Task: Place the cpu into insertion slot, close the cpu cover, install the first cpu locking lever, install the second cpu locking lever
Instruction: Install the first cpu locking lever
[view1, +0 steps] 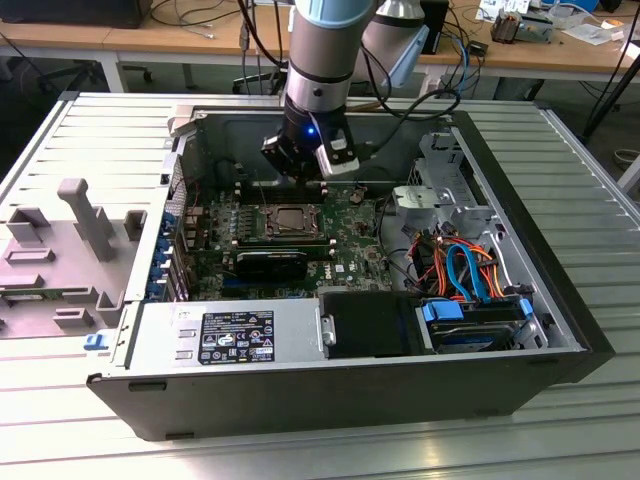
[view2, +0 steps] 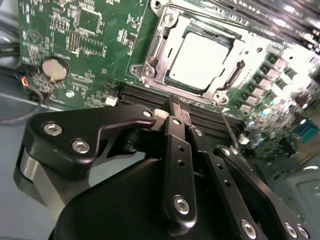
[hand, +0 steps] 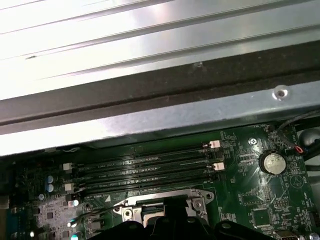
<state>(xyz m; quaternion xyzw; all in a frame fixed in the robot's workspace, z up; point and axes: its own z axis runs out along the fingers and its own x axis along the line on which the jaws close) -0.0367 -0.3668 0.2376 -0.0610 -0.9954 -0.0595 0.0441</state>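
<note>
We see an open computer case (view1: 560, 330) lying flat on the slatted metal table (view1: 300, 450), with the green motherboard (view1: 345, 250) facing up and the arm reaching down into it. The claw (view2: 176, 105) hangs low over the long black memory slots (hand: 145, 170), just beside the insertion slot (view2: 142, 70) and on the side of it nearer the case wall. In the second wrist view its two black fingers (view2: 176, 150) lie together with no gap at the tips, and we see nothing held between them. We cannot tell whether the tips touch the board.

The cpu (view2: 199, 62) sits in the insertion slot, its dull silver top facing up. The cpu cover (view2: 159, 47) is down around it, so the chip shows through the square window of the frame. A thin metal lever rod (view2: 231, 129) runs out from the socket corner nearest the claw and angles across the memory slots, passing close beside the fingers rather than lying along the frame.

A round coin battery (view2: 54, 69) sits on the board, well apart from the socket. In the exterior view a grey power supply (view1: 230, 335) fills the near corner of the case, and blue and orange cables (view1: 465, 270) lie towards the exterior view's right.
</note>
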